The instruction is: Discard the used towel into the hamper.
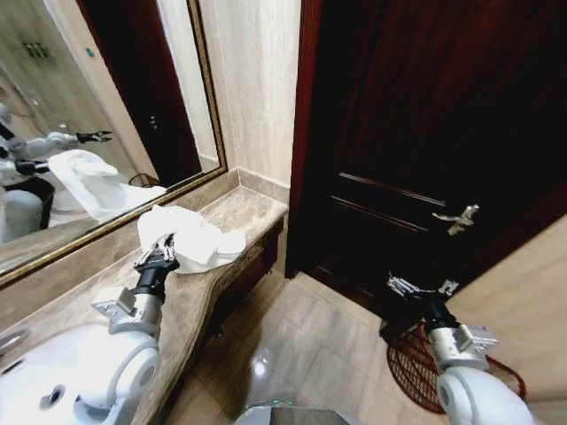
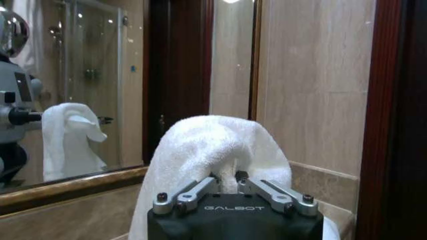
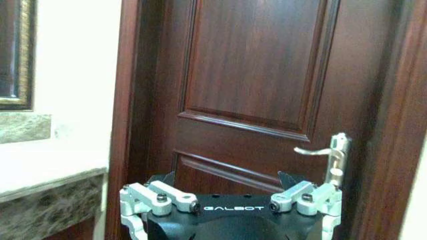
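One white towel (image 1: 190,237) hangs from the left gripper above the marble counter (image 1: 239,211), close to the counter's front edge and near the end that stops short of the door (image 1: 425,133). The left gripper (image 1: 165,251) is at the towel, and in the left wrist view its fingers (image 2: 189,193) are drawn in narrow around a raised fold of the cloth (image 2: 213,150), pinching it. A gold-framed mirror (image 1: 106,106) runs along the wall behind the towel and repeats it as a reflection, so there is still only one towel. One sink basin (image 1: 44,376) sits in the counter on the far side of the left arm from the towel. One hamper (image 1: 416,367), a dark red-brown wire basket, stands on the tiled floor (image 1: 301,345) well apart from the towel, across the open floor and low beside the door, partly covered by the right arm. The right gripper (image 1: 420,288) hangs above the hamper in front of the door's lower panel, its fingers (image 3: 175,196) spread wide with nothing between them. One silver lever handle (image 1: 456,218) sticks out from the door above that gripper. Between the counter's edge and the hamper the floor lies bare.
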